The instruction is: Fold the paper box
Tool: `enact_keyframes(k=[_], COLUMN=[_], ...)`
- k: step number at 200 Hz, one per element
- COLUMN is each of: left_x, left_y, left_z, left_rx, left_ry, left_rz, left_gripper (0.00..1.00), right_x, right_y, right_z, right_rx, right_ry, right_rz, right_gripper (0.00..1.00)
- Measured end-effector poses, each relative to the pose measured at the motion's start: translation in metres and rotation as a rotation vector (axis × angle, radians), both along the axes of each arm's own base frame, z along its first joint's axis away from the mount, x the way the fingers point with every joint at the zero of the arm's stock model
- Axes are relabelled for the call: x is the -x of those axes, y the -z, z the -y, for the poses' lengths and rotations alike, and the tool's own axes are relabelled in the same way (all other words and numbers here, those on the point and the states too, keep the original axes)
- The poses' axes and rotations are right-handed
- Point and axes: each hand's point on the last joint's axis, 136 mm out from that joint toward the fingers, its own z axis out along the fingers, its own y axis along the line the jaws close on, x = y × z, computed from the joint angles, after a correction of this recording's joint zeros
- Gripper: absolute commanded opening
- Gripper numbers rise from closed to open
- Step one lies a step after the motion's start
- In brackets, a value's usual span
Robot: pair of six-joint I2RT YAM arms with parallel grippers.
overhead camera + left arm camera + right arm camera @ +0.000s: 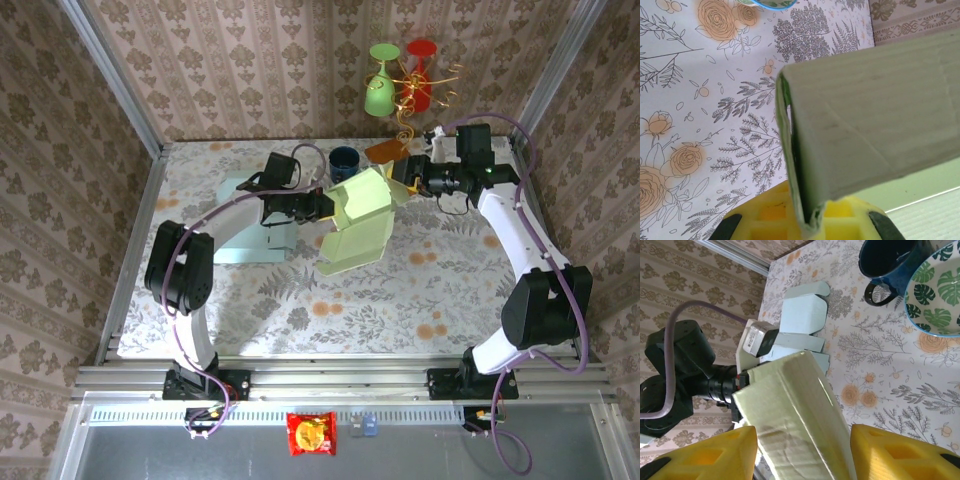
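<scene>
We see the box [358, 215], green and partly folded, lifted off the bench [300, 300] just to the near side of the mug [344, 160] and spanning the gap between the two arms. One panel tilts up toward the mug. A second panel hangs down away from it, with a crease between them.

The left gripper [322, 205], near and slightly left of the mug, is clenched on the box's left edge. In the left wrist view that edge stands upright as a thin doubled fold, wedged between the yellow fingers [765, 225], with the flowered bench beneath.

The right gripper [405, 185] sits right of the mug, at the box's upper right corner. In the right wrist view its fingers [715, 455] stand apart, and a panel of the box runs between them and reaches both. We cannot tell whether they press it or merely flank it. The same view shows the left gripper [742, 380] biting the box's far end.

A blue box [262, 235] lies flat on the bench, left of the mug. A leaf-patterned bowl [935, 295] sits just beside the mug [887, 260]. Beyond the mug, a green goblet [380, 85] and a red goblet [421, 75] hang on a gold wire stand. A snack packet [310, 433] lies well to the mug's near side, past the arm bases.
</scene>
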Motion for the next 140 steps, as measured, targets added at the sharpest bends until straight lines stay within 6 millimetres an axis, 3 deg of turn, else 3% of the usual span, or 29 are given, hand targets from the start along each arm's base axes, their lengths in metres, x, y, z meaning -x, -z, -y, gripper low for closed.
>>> enact_keyframes(k=[38, 90, 140], left_x=[0.0, 0.0, -0.001], left_y=[0.004, 0.005, 0.005], left_z=[-0.002, 0.001, 0.0], left_rx=[-0.031, -0.058, -0.084], left_ry=[-0.013, -0.021, -0.027], left_rz=[0.001, 0.008, 0.018], left_gripper=[0.0, 0.0, 0.0], right_x=[0.004, 0.014, 0.01], right_y=[-0.002, 0.019, 0.033], right_z=[-0.013, -0.02, -0.02], right_rx=[0.011, 0.11, 0.284], right_ry=[-0.027, -0.037, -0.012], right_rz=[-0.003, -0.05, -0.049], right_gripper=[0.5, 0.43, 0.35])
